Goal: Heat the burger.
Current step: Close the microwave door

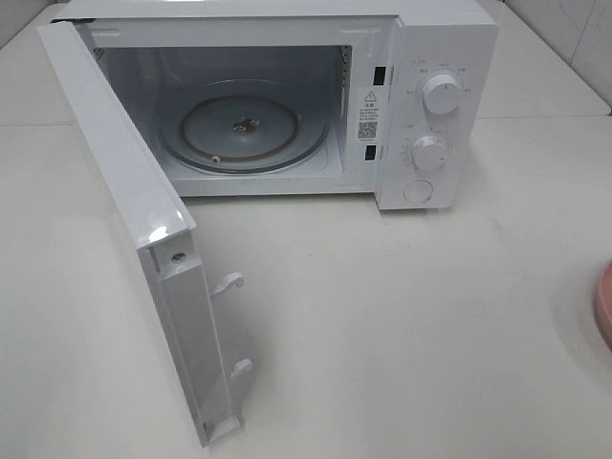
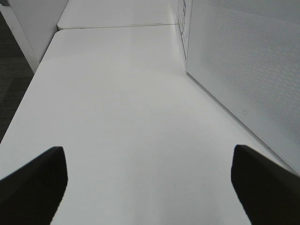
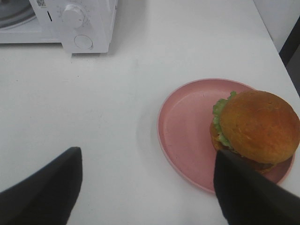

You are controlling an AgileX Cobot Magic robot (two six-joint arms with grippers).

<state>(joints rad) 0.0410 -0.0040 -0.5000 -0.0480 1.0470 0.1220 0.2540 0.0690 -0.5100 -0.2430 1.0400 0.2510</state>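
Observation:
The burger, with a glossy golden-brown bun and green lettuce, sits on the right side of a round pink plate on the white table. My right gripper hovers open above the table beside the plate, one dark finger close to the burger, nothing between the fingers. In the high view only the plate's edge shows at the right; the burger is out of that view. The white microwave stands at the back with its door swung wide open and its glass turntable bare. My left gripper is open over bare table beside the door.
The open door juts toward the front left, its latch hooks pointing right. Microwave knobs face the front. The table's left edge drops to a dark floor.

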